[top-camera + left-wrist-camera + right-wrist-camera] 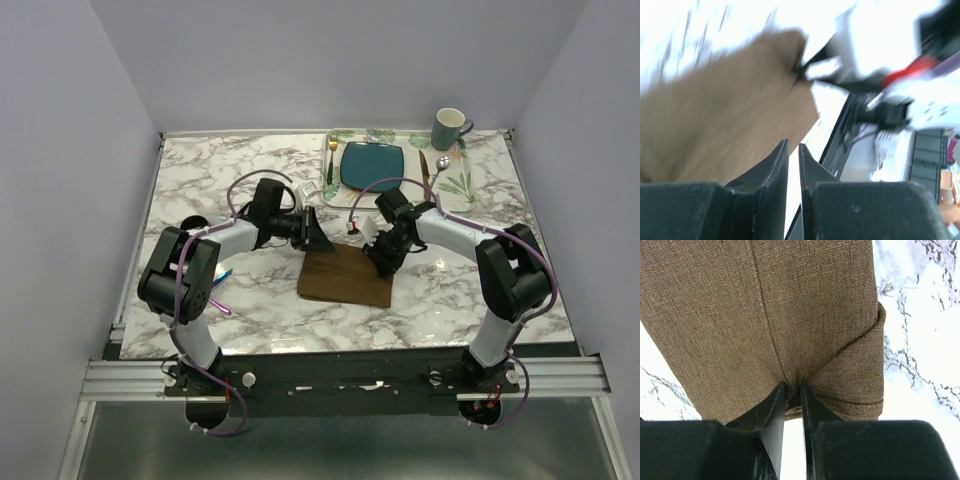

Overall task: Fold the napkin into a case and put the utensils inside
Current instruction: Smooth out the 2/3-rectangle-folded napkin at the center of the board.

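We are seeing the brown napkin (pixel 345 276) lying folded on the marble table (pixel 230 180), between the two arms. The right gripper (pixel 793 386) is pinching the cloth by its right edge, jaws almost together. The left gripper (pixel 793 147) is sitting by the napkin's far left corner, jaws a thin crack apart, holding nothing.
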`<state>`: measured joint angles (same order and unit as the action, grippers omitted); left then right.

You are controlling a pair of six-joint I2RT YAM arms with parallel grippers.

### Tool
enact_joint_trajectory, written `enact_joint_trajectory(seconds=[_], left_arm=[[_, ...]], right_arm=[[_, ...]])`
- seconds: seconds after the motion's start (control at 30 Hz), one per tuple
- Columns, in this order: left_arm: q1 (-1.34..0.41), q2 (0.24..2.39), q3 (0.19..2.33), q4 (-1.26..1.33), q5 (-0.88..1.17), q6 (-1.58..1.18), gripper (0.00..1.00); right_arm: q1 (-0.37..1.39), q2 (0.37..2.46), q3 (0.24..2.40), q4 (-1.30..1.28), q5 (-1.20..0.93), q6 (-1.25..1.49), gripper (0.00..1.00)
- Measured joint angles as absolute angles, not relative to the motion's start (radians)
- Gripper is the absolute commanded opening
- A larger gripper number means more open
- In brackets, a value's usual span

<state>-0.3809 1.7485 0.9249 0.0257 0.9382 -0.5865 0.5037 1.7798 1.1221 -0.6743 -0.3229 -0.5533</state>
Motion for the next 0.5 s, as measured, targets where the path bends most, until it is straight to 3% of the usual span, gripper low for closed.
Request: enact_joint_trajectory(seconds=[0.23,0.5], left_arm=[[-0.389,1.894,1.036,0.347,0.930,-0.826,0.22],[-0.385,2.120,1.037,0.402,0.900,-0.873,0.21]], right_arm=[[0.504,1.780,1.122,-0.675,-0.323,-0.559,0.26],[0.504,1.787,1.131,-0.682,-0.323,-0.559,0.26]])
